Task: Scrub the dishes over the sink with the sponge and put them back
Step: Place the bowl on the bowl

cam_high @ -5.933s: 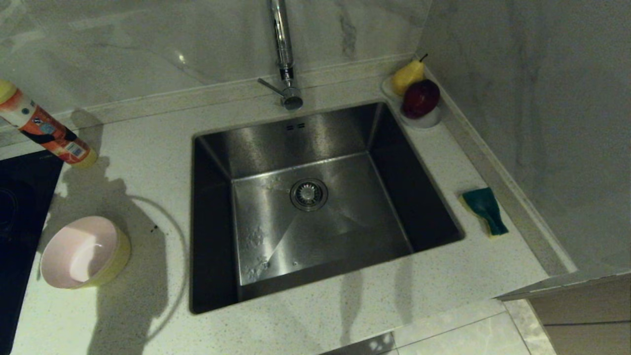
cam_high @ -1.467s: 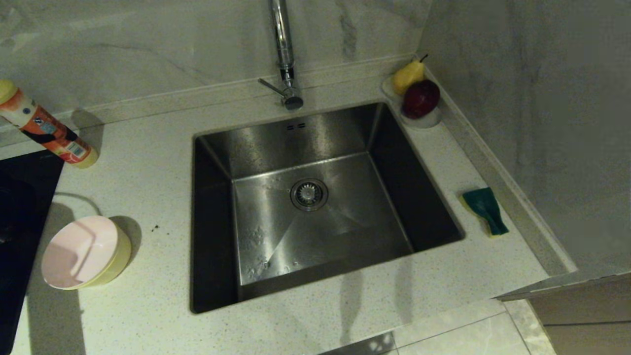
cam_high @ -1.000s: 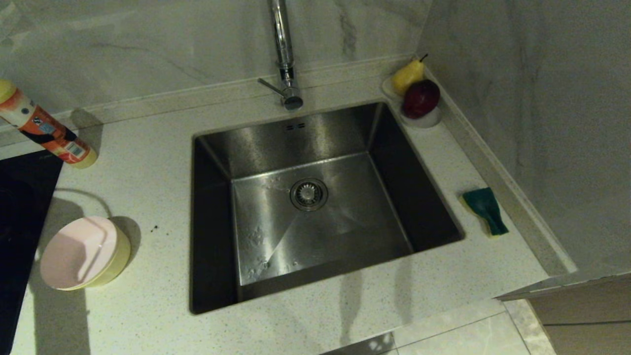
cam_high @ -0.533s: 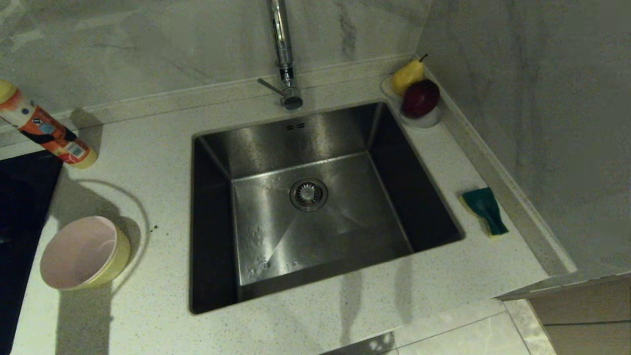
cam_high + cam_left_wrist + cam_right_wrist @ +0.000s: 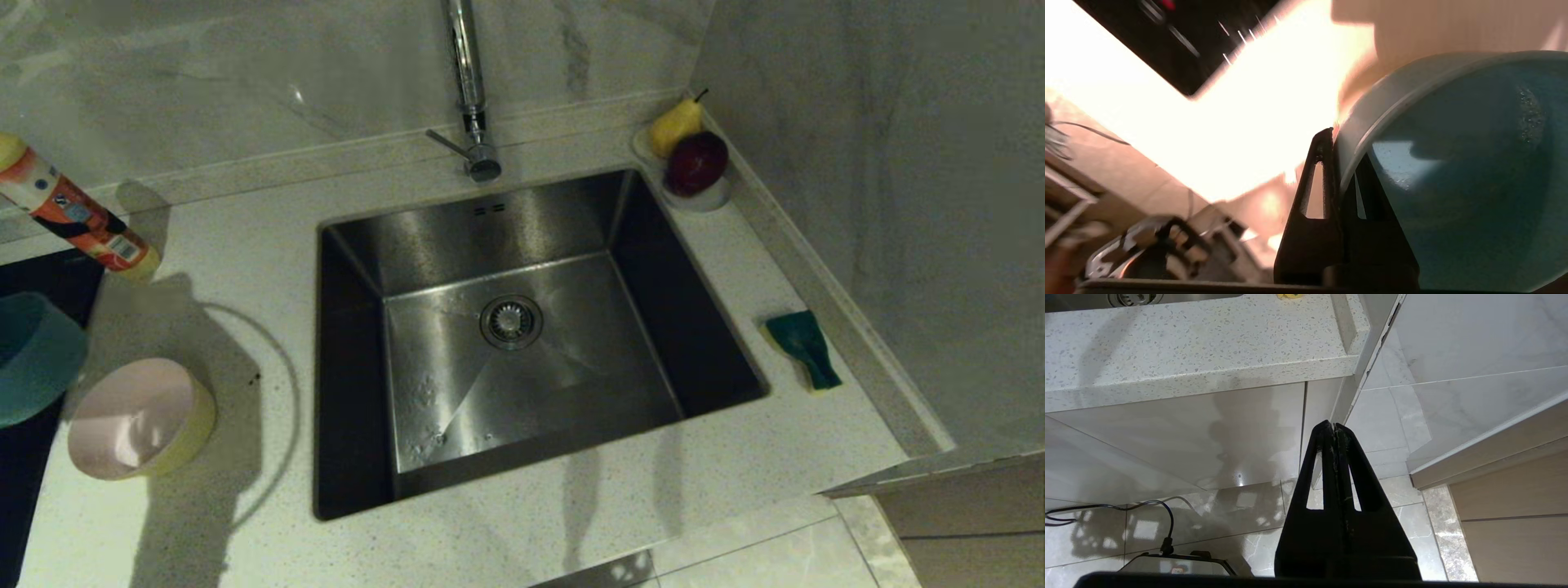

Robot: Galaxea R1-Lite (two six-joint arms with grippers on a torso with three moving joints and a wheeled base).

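While the label on the orange bottle (image 5: 77, 220) at the back left of the worktop (image 5: 245, 237) carries printing, none of it can be read. A blue bowl (image 5: 33, 355) now shows at the left edge of the head view, over the dark hob (image 5: 33, 273), where half a second ago nothing stood; the left wrist view shows the left gripper (image 5: 1337, 141) pinching its rim, one finger outside the wall and one inside. Just beside it on the worktop sits a bowl, pink inside and yellow outside (image 5: 192, 433), unmoved, though a wider shadow now falls on the worktop to its right. The sink (image 5: 506, 343) lies bare, its strainer (image 5: 511, 321) in the middle and the tap (image 5: 469, 90) rising behind it. A sponge (image 5: 804, 347), green face up, lies on the worktop right of the sink, where it lay before. At the back right corner a clear dish (image 5: 702, 198) holds a pear (image 5: 676, 125) and a red apple (image 5: 696, 162). Below the worktop's front edge the right gripper (image 5: 1334, 430) hangs parked with its fingers pressed together, a cable (image 5: 1126, 508) on the floor tiles beneath it.
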